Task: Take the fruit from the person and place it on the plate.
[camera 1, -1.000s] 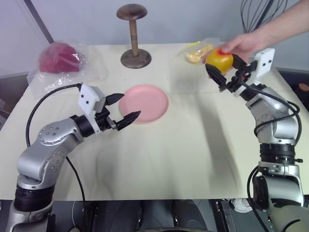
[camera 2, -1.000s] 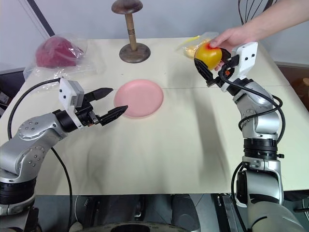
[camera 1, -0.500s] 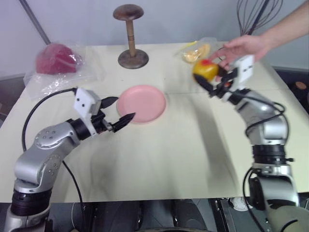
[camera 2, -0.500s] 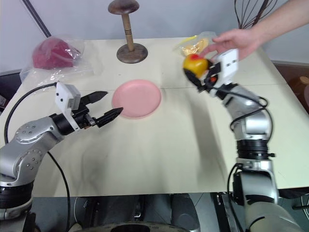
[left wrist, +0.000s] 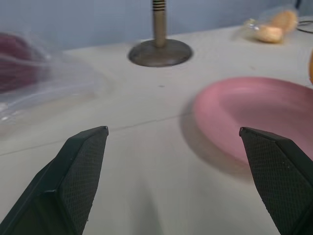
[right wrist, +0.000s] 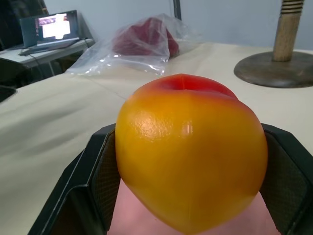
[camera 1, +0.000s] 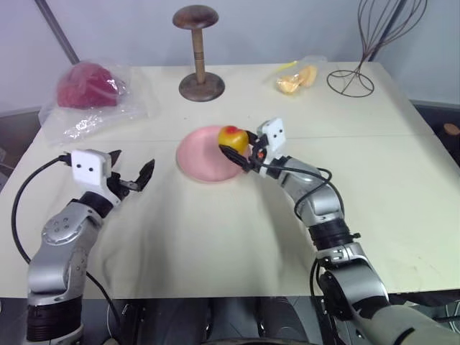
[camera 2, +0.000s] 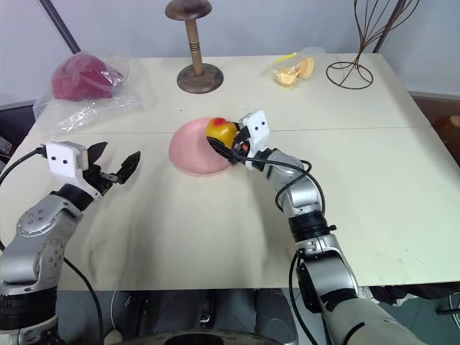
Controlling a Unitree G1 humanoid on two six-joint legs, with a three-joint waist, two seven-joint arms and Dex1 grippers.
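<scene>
The yellow-orange fruit (camera 1: 232, 136) with a red blush hangs just above the right part of the pink plate (camera 1: 198, 157), and my right gripper (camera 2: 224, 144) is shut on it. In the right wrist view the fruit (right wrist: 190, 156) sits between the two black fingers (right wrist: 98, 176), with the plate's pink beneath it. My left gripper (camera 1: 133, 169) stands open to the left of the plate, holding nothing. The left wrist view has the plate (left wrist: 254, 112) ahead of its right fingertip. The person is out of view.
A brown wooden stand (camera 1: 199, 54) rises behind the plate. At the back left lies a dark red lump in clear plastic (camera 1: 90, 86). A bag of orange pieces (camera 1: 298, 77) and a wire stand (camera 1: 352, 75) sit at the back right.
My right gripper carried the fruit left and down from the person's hand to just over the plate. The person's hand has left the view. My left gripper drew back leftward from the plate.
</scene>
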